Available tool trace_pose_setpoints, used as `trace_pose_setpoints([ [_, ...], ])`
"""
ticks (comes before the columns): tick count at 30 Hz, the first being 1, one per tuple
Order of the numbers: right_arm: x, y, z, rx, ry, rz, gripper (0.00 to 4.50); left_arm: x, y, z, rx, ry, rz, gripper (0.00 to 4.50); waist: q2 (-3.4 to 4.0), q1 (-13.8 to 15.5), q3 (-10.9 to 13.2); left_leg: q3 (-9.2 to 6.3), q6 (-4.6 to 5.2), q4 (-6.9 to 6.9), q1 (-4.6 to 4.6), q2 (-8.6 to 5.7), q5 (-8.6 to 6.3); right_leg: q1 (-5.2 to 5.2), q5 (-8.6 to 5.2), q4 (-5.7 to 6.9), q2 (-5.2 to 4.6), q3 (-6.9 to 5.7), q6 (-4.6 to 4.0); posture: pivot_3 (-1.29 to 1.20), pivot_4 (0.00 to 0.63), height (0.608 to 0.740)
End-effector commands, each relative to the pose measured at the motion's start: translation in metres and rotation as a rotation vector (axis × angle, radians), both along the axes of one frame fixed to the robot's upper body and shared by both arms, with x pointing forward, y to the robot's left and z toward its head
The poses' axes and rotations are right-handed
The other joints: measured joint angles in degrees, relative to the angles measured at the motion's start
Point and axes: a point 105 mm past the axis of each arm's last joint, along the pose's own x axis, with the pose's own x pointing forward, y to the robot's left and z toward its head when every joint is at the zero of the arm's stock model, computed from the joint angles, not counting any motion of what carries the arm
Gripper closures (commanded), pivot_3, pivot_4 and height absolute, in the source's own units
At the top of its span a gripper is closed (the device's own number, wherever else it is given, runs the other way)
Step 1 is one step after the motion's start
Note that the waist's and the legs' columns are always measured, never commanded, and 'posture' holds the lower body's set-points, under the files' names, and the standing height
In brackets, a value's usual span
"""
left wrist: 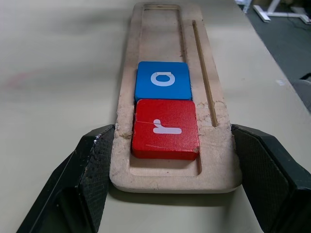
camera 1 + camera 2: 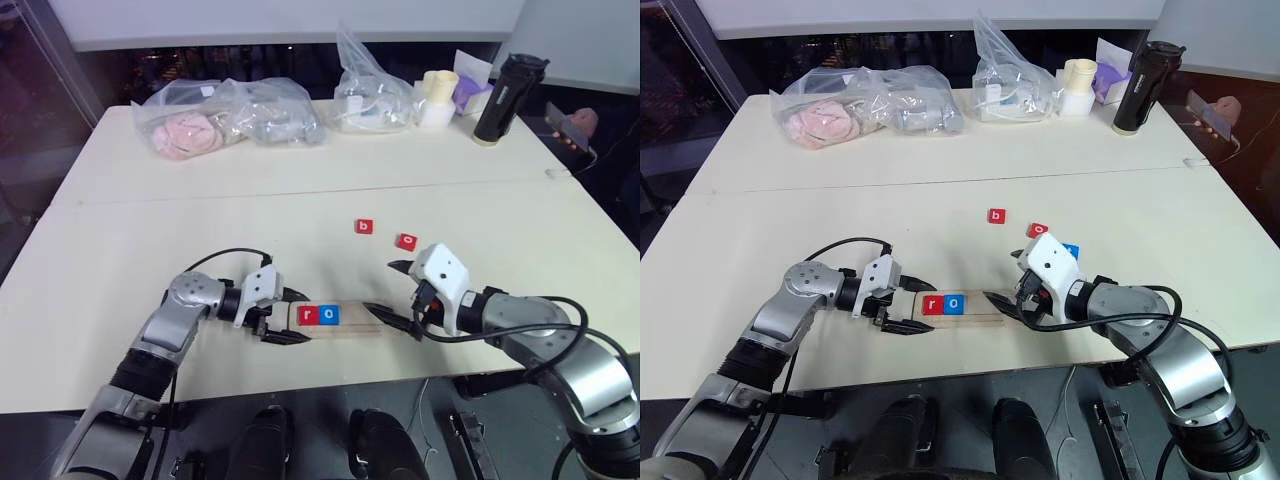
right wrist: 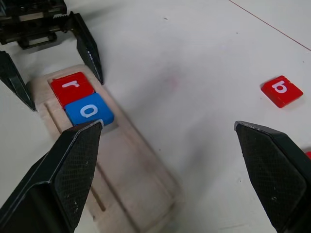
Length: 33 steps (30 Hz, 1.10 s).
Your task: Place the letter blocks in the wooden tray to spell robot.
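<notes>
My left gripper [image 2: 283, 318] has its jaws closed on the near end of the wooden tray [image 2: 350, 318], one finger on each long edge, keeping it flat on the bench [image 2: 300, 200]. The left wrist view shows this plainly: black pads against both sides of the pale wood, with the red r block [image 1: 165, 128] sitting first in the groove and the blue o block [image 1: 163, 80] touching it just beyond. So two of five letters are in, and the rest of the groove is bare.

My right gripper [image 2: 400, 297] hangs over the tray's far end with its jaws spread wide and nothing between them.

I judge the step in hand to be shifting and straightening the tray with my left gripper. The red b block [image 2: 364, 226] lies on the bench beyond the tray, well apart from it, and a second red block [image 2: 407, 241] rests near it, closer to my right wrist. In the right eye view a blue block [image 2: 1071, 249] peeks out beside the wrist housing; its letter is hidden, so it may be the t, but I cannot say.

The next move calls for swinging the open right jaws out to the b, coming down over its edges, and setting it flush against the o with the letter facing the same way. The left hold should keep the tray from skidding.
</notes>
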Motion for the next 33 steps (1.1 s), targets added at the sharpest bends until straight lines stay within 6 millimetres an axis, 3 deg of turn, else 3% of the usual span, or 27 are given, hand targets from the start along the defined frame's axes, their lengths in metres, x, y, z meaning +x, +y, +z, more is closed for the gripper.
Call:
trace_pose_setpoints([
  [1,-0.001,-0.001,0.011,0.000,-0.053,0.001,0.00,-0.001,0.001,0.000,0.020,-0.027,0.015,1.35,0.00,0.0,0.0,0.00,0.00,0.00,0.00,0.00,0.00,0.00,0.00,0.00,0.00,0.00,0.00,0.00,0.150,0.740],
  [17,0.000,0.002,0.010,0.001,-0.048,0.016,0.00,-0.016,0.008,-0.007,0.021,-0.015,0.116,1.35,0.00,-0.1,0.0,0.00,-0.01,-0.08,0.00,0.03,-0.01,-0.04,0.00,-0.06,0.00,0.00,0.00,0.00,0.150,0.740],
  [24,0.000,0.003,0.009,0.002,-0.046,0.020,0.00,-0.014,0.010,-0.009,0.013,-0.041,0.159,1.35,0.01,-0.1,0.0,0.00,-0.02,-0.26,0.00,0.04,-0.01,-0.02,0.00,-0.34,0.00,0.00,-0.01,0.00,0.150,0.740],
  [26,0.000,0.003,0.008,0.003,-0.045,0.021,0.00,-0.013,0.011,-0.010,0.011,-0.049,0.170,0.32,0.01,0.0,0.0,0.00,-0.02,-0.32,0.00,0.04,-0.01,-0.02,0.01,-0.38,-0.01,0.00,-0.01,0.00,0.150,0.740],
  [27,0.000,0.004,0.008,0.005,-0.044,0.021,0.00,-0.013,0.012,-0.010,0.006,-0.055,0.179,0.04,0.01,0.0,0.0,0.00,-0.02,-0.35,0.00,0.04,-0.01,-0.02,0.01,-0.40,-0.01,0.00,-0.01,0.00,0.150,0.740],
  [33,0.000,0.005,0.007,0.006,-0.041,0.023,0.00,-0.010,0.013,-0.008,-0.009,-0.088,0.203,0.01,0.01,0.0,0.0,0.00,-0.02,-0.48,0.02,0.04,-0.01,-0.04,0.02,-0.43,-0.01,-0.01,-0.03,0.00,0.150,0.740],
])
